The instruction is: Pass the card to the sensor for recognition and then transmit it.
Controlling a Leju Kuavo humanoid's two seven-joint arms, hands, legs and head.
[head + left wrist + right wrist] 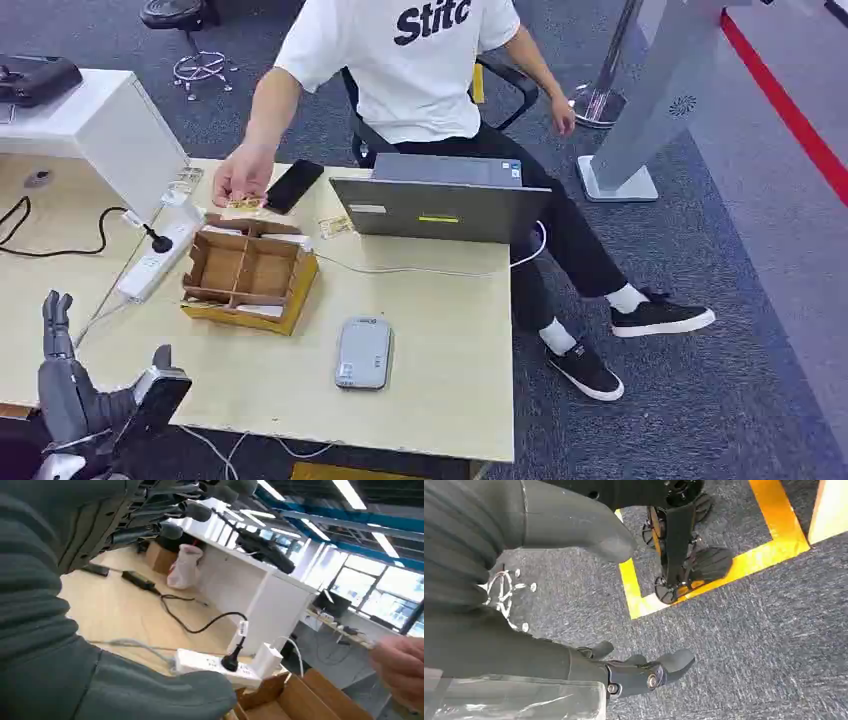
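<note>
A person's hand point(243, 178) holds a small yellowish card point(245, 204) at the table's far side, just behind the divided cardboard box point(250, 270). The grey flat sensor point(363, 352) lies on the table in front of the laptop, nearer to me. My left hand point(75, 388) stands at the near left edge of the table with its fingers spread upward and nothing in it; in the left wrist view its fingers point(197, 511) are stretched out above the table. My right hand point(549, 647) hangs over the carpet, fingers apart and empty.
A grey laptop point(440, 205) and a black phone point(294, 185) lie at the far edge. A white power strip point(155, 262) with cables lies left of the box, beside a white cabinet point(110, 125). A second small card point(335, 227) lies by the laptop. The person sits behind the table.
</note>
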